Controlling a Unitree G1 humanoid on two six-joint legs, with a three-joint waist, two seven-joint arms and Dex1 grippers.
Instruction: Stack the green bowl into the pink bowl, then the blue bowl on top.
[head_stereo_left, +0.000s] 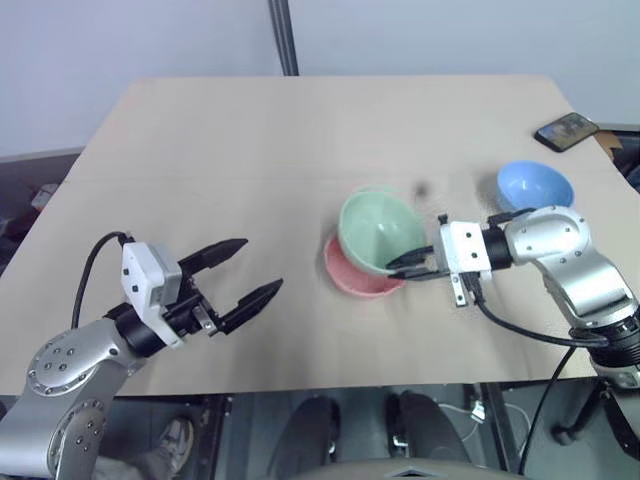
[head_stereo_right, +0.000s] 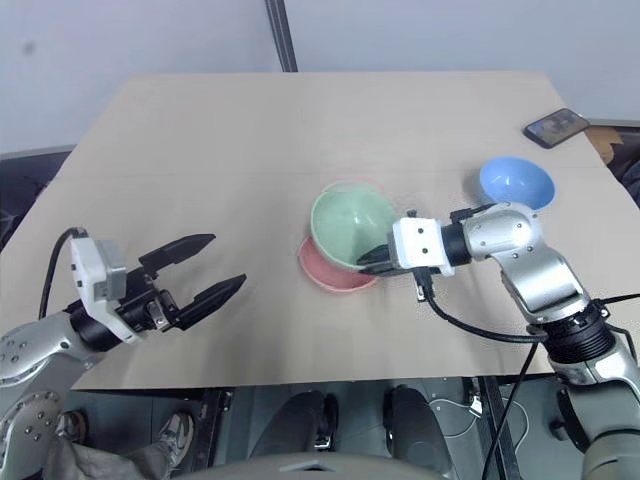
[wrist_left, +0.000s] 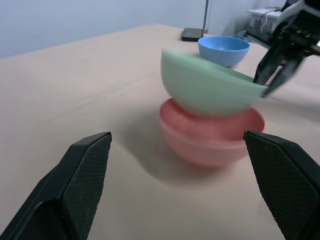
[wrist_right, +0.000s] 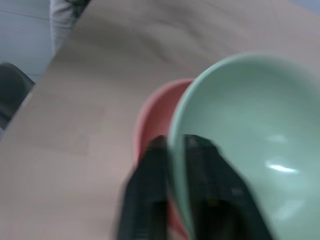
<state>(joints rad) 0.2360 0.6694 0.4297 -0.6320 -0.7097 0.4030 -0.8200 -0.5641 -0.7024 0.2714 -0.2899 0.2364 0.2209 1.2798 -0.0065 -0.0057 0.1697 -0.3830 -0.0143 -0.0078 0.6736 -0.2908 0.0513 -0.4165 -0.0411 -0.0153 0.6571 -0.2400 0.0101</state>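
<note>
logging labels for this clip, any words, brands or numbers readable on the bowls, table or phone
None can be read.
Pale green plastic bowl, salmon-pink plastic bowl, sky-blue plastic bowl: plain.
Light wooden table: no markings.
Dark phone: screen too small to read.

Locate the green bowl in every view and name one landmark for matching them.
Left eye view: green bowl right of centre, tilted over the pink bowl.
Right eye view: just right of centre, same pose.
Left wrist view: centre, above the pink bowl.
Right wrist view: right half, rim between the right gripper fingers.
Shared landmark: the pink bowl beneath it.
</note>
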